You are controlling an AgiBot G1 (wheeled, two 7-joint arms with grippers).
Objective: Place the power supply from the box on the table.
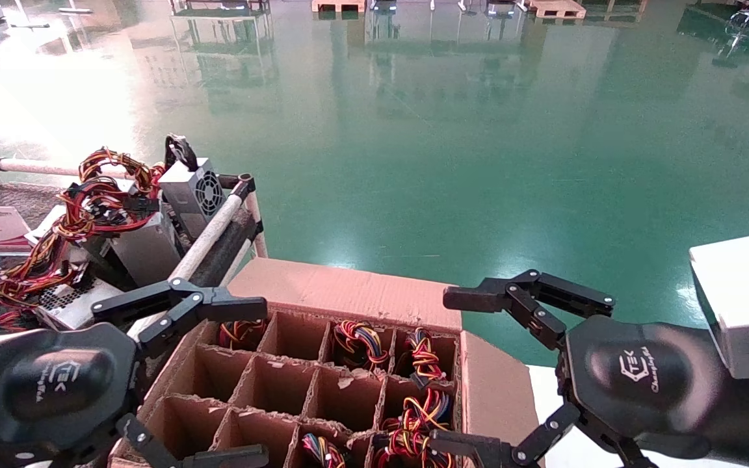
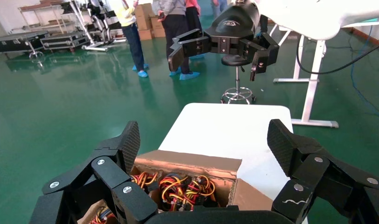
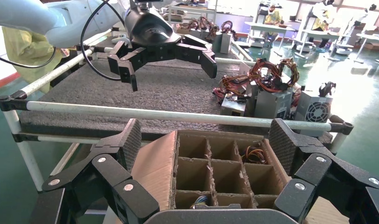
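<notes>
The box [image 1: 348, 286] stands open below both grippers, its grid cells mostly bare. Power supplies sit in several cells along its right side and far row, showing only as bundles of red, yellow and black wires [image 1: 356, 338] [image 2: 178, 186] [image 3: 255, 155]. My left gripper [image 1: 244, 380] [image 2: 206, 147] hangs open over the box's left edge, holding nothing. My right gripper [image 1: 456, 374] [image 3: 207, 142] hangs open over the box's right edge, also holding nothing. The table [image 1: 17, 195] [image 3: 178, 93] lies to the left, beyond the box.
On the table lie a unit with a fan grille [image 1: 194, 188], a larger grey unit [image 1: 147, 250] and tangled wires [image 1: 98, 201]. A white pipe rail [image 1: 215, 227] separates table and box. A white surface [image 2: 229, 126] lies right of the box; green floor [image 1: 446, 130] lies beyond.
</notes>
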